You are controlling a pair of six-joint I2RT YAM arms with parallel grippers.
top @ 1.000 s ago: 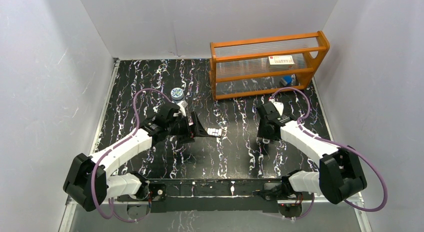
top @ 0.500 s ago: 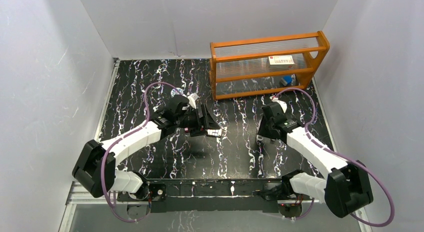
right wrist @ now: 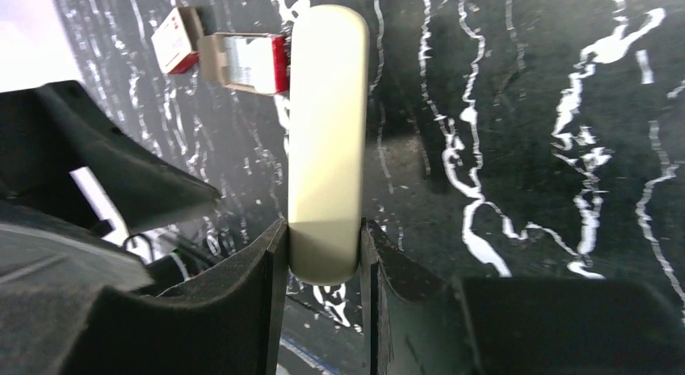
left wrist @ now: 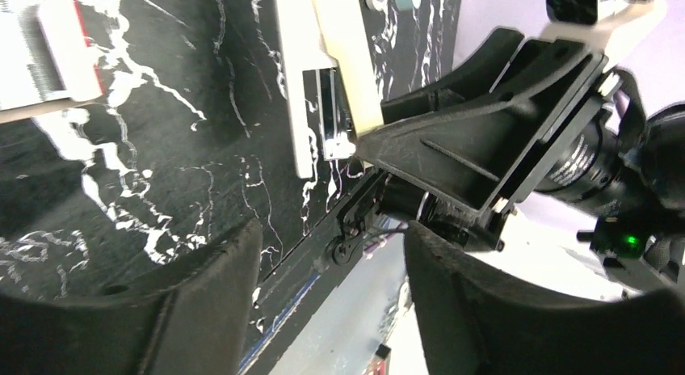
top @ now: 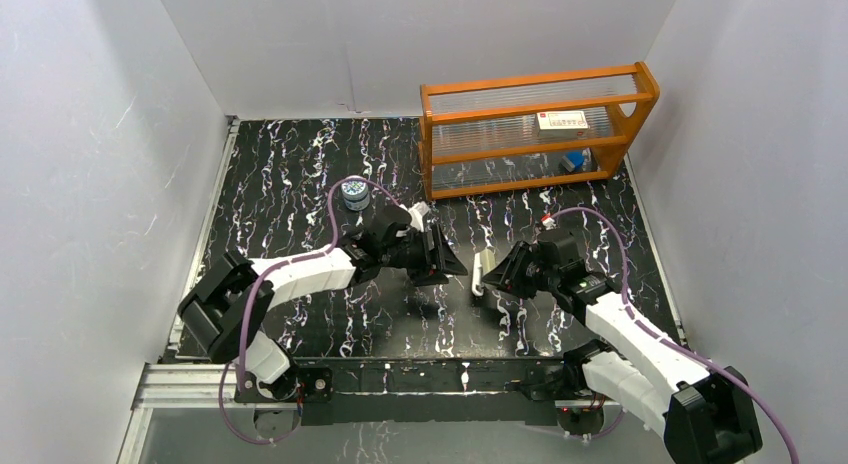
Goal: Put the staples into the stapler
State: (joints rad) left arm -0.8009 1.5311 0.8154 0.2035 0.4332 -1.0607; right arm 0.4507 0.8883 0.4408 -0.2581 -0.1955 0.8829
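My right gripper (top: 497, 274) is shut on one end of the beige stapler (top: 483, 268), which points away from it. In the right wrist view the fingers (right wrist: 275, 254) clamp the stapler (right wrist: 327, 132) on both sides, above the table. The left wrist view shows the stapler (left wrist: 343, 60) with a silvery channel (left wrist: 329, 120). The silver ridged staples (right wrist: 241, 61) sit in a tray with a red end beside a small red-and-white box (right wrist: 174, 40); they also show in the left wrist view (left wrist: 28, 56). My left gripper (top: 445, 262) is open and empty, hiding the staples in the top view.
An orange rack (top: 640, 94) stands at the back right with a white box (top: 562, 119) on its shelf and a small blue item (top: 573, 161) below. A small round tin (top: 353, 191) sits left of centre. Grey walls enclose the black marbled table.
My left gripper has moved right, over where the small box lay. My right gripper has swung left and the beige stapler now shows in its jaws.
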